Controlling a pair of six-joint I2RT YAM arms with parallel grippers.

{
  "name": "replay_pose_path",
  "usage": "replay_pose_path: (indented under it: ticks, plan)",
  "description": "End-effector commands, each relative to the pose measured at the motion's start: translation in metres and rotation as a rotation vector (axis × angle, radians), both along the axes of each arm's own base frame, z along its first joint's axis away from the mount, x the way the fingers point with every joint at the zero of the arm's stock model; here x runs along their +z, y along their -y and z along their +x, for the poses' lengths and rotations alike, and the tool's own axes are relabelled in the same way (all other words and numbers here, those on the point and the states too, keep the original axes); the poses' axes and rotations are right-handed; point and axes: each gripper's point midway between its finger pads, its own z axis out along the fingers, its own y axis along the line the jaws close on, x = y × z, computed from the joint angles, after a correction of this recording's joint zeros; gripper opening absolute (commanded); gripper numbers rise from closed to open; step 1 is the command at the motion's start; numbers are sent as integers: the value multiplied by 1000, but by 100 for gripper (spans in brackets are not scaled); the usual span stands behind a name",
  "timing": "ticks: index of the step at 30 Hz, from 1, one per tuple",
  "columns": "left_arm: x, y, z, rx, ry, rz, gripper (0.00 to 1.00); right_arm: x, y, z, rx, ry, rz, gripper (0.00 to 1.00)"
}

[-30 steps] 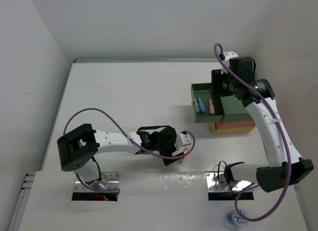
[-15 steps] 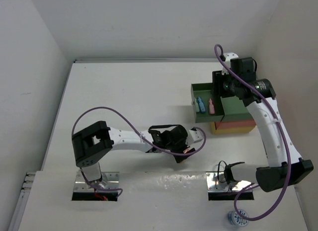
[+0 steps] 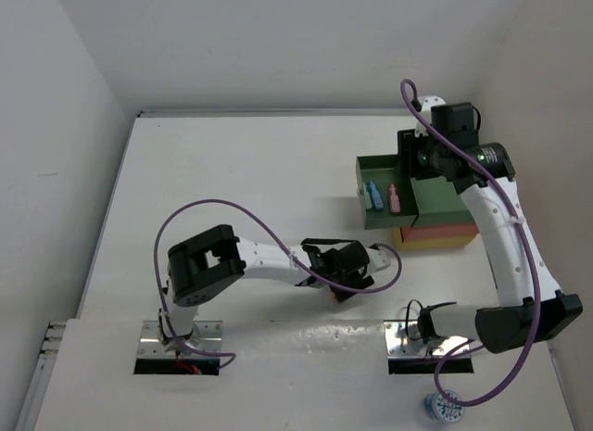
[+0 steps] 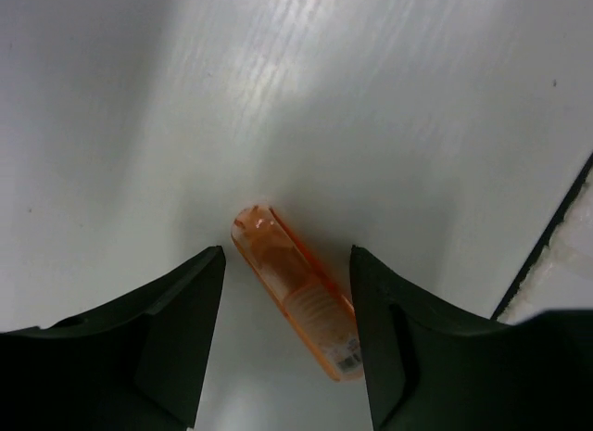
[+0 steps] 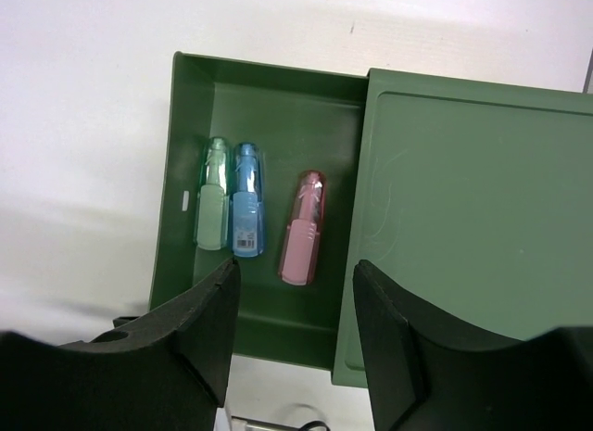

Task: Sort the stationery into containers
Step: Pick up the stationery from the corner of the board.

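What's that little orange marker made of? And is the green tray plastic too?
The orange marker looks like glossy, see-through plastic: light passes through its cap and you can faintly see inside. The green tray looks like plastic too, but solid-coloured, with a smooth, soft sheen and moulded, rounded edges. That's only how they look; a picture can't prove it.

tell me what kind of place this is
Probably a robot lab test cell: a left arm and right arm mounted at the edge of a white table, plain white walls boxing it in, and stacked trays with an orange marker as props.
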Motion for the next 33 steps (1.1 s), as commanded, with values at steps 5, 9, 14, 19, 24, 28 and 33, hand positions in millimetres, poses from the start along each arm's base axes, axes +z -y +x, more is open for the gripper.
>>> replay_pose_path:
  ticks: [5,9,14,19,24,28,33]
  plan:
    - [-19,-44,3,43,-18,95,55,21,1,8,27,50,-12,51]
    - [-18,-67,-5,22,-55,111,46,21,-2,9,37,44,4,51]
    - [-17,-80,-11,3,-131,99,16,16,-5,9,22,30,28,50]
    - [4,-89,15,68,-173,4,0,22,-25,6,96,59,87,49]
    - [51,-94,40,113,-213,-154,0,44,-44,10,139,153,153,49]
    - [125,-109,82,227,-66,-336,0,66,-54,24,99,226,252,47]
    - [214,-141,126,404,120,-509,0,91,-80,34,83,275,431,44]
